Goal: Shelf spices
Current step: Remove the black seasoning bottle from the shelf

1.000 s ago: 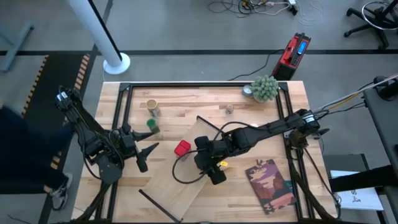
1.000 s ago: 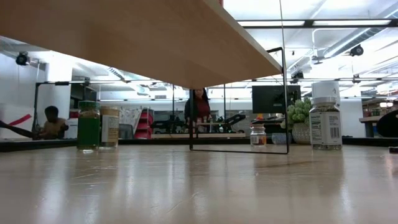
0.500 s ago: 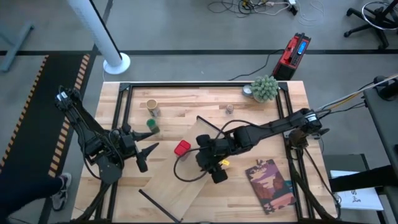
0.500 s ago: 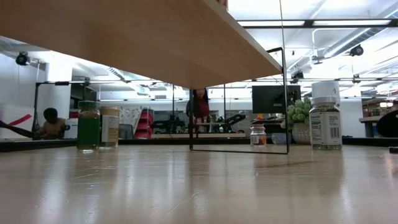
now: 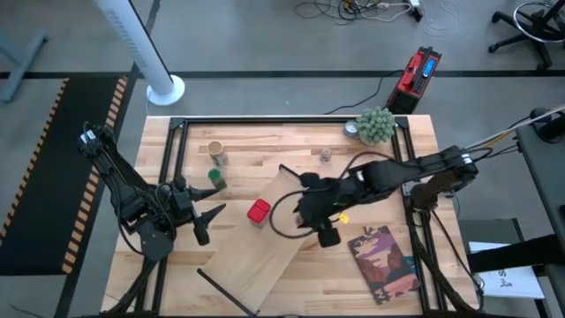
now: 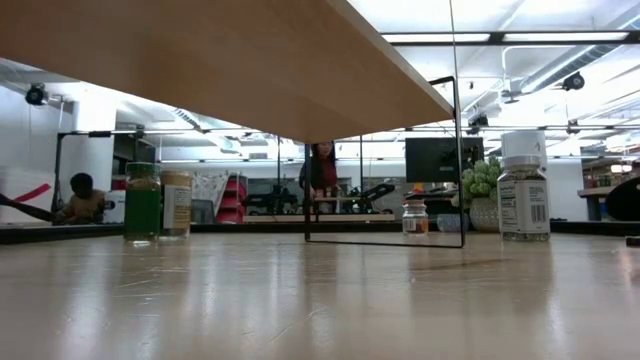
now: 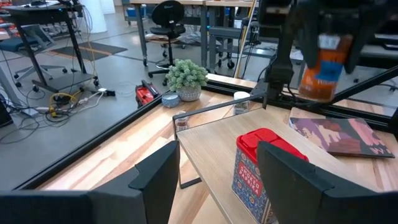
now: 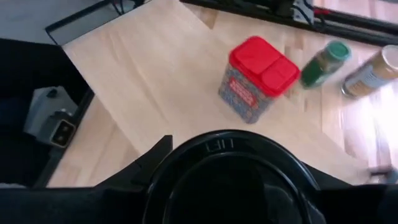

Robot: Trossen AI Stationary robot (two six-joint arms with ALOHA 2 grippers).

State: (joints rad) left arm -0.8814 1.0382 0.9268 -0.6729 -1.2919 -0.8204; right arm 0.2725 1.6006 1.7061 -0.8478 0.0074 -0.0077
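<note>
The black-topped jar (image 7: 322,71) is hanging in the air to the right of the red jar (image 5: 258,211), pinched between the fingers of the right gripper (image 7: 324,43). It is hovering over the shelf's right edge, between the red jar and the book (image 5: 381,256). The red jar is already standing on the shelf (image 5: 252,261).

To do this step well, I judge the jar should be carried upright over bare board just beside the red jar. It should then be lowered straight until its base is resting flat, and only then released. Coming in too close is risking a knock against the red jar.

The right arm is reaching in from the table's right side, its wrist bent so the camera is looking down past the black lid. Left of the red jar, the left gripper (image 5: 210,219) is waiting with its fingers spread, holding nothing.
</note>
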